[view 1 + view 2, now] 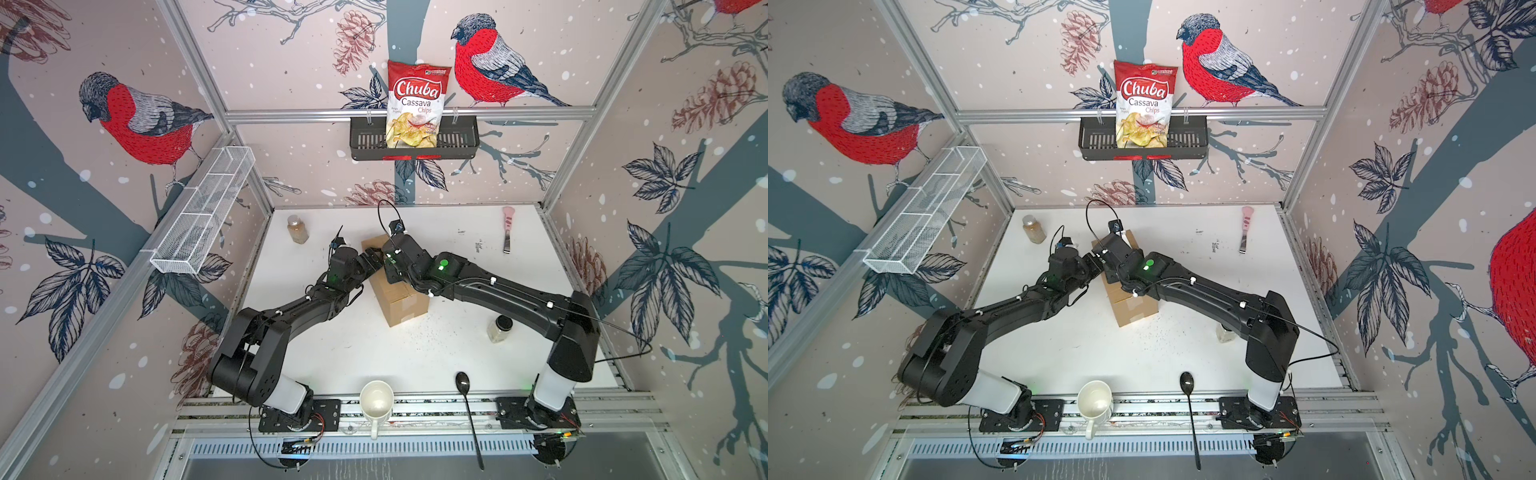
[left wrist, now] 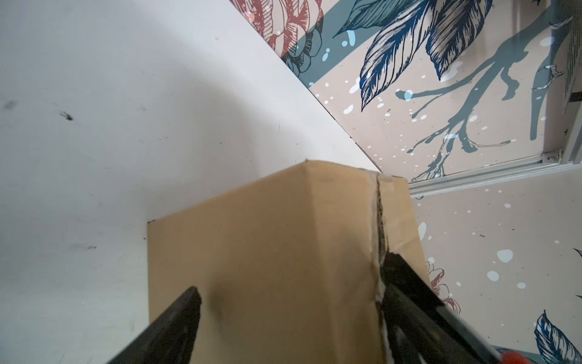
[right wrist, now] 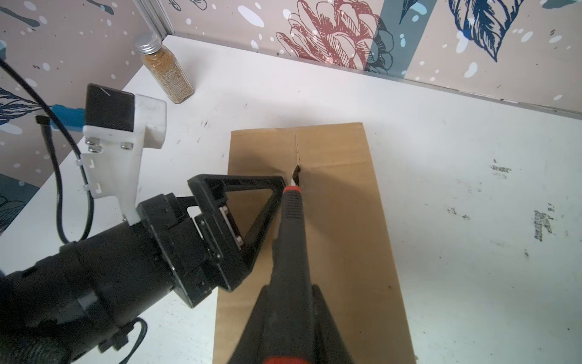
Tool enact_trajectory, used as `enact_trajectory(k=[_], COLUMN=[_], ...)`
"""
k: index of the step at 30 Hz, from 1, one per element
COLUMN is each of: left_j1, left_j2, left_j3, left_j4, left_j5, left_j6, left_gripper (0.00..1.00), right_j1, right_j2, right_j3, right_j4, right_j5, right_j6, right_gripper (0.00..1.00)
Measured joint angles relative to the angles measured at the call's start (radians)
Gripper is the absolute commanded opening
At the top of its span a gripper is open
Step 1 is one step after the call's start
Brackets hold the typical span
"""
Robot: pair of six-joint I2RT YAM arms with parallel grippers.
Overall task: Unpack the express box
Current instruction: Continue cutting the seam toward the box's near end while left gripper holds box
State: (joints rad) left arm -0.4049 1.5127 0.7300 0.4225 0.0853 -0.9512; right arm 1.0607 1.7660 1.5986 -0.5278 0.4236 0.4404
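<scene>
The express box (image 1: 401,299) (image 1: 1133,305) is a brown carton lying closed in the middle of the white table. In the right wrist view my right gripper (image 3: 291,290) is shut on a black cutter with a red collar (image 3: 291,220). The cutter's blade is sunk into the box's (image 3: 340,205) top seam. My left gripper (image 1: 372,259) (image 2: 293,283) is open and straddles the box's (image 2: 267,252) left top edge. One of its fingers (image 3: 239,182) lies on the top beside the cutter. The other finger (image 2: 185,309) stands by the side wall.
A spice jar (image 1: 298,229) stands at the back left and a black-lidded jar (image 1: 500,328) under the right arm. A mug (image 1: 376,401) and a black spoon (image 1: 467,411) lie at the front edge. A pink-handled tool (image 1: 507,228) lies back right. A chips bag (image 1: 417,104) sits in the wall basket (image 1: 457,145).
</scene>
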Motion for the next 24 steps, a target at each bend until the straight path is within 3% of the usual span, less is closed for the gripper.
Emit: enact_trajectory(k=[6,24], left_j1=[-0.001,-0.005], left_j2=[0.023,0.053], left_j3=[0.011,0.048], left_j4=[0.016,-0.014], left_j5=[0.012,0.012], left_j6=[0.006,0.009], left_gripper=[0.74,0.69], right_j1=[-0.002,0.044], right_j2=[0.0,-0.022], right_j3=[-0.004,0.039], right_j4=[-0.005,-0.162], right_j5=[0.004,0.068], right_j6=[-0.012,-0.154], right_gripper=[0.0,0.0])
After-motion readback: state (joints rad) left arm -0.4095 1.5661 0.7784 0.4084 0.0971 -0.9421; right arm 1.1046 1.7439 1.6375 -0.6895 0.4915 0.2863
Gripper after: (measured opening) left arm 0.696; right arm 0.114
